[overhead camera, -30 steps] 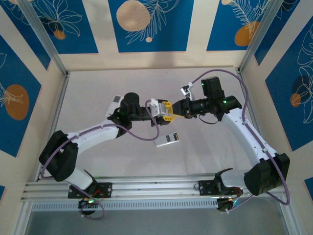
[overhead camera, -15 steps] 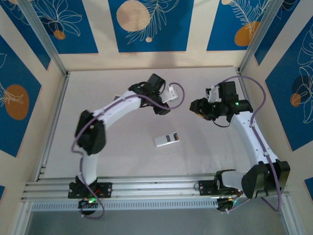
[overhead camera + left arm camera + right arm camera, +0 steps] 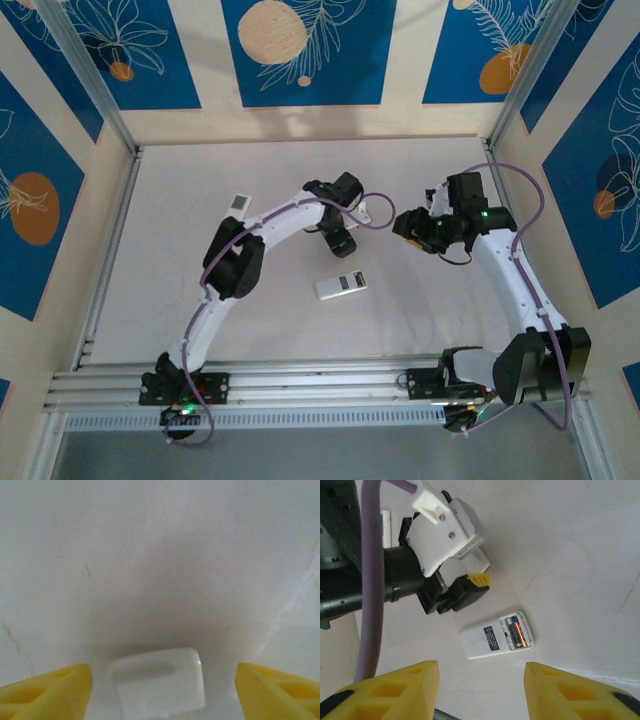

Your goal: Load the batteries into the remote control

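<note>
A white rectangular plastic remote control [image 3: 341, 286] is lying face down near the middle of the pale grey surface [image 3: 200, 300]. Its long axis is running left to right, with the right end angled slightly toward the far side. The battery bay at that right end is sitting uncovered, and in the right wrist view slim silvery and orange-gold batteries [image 3: 516, 632] are lying side by side inside it, so the loading itself looks done or nearly so. The left end effector [image 3: 344, 240] is hovering just on the far side of the remote, pointing down at the surface. Its yellow fingers are standing wide apart and released, gripping nothing. Between them a small white translucent rectangular piece [image 3: 159, 685], probably the bay's cover, is lying flat on the surface, and neither finger is touching it. The right end effector [image 3: 481, 677] is hanging farther off, to the right of the remote and beyond it. Its yellow fingers are parted with nothing between them, and the remote is lying to its near left. The left arm is clearly the nearer one, both to the loose piece and to the remote. If the cover is what goes on next, the open bay is lying just to the near side of it. A second white slim remote [image 3: 238, 205] is resting well apart at the far left.
</note>
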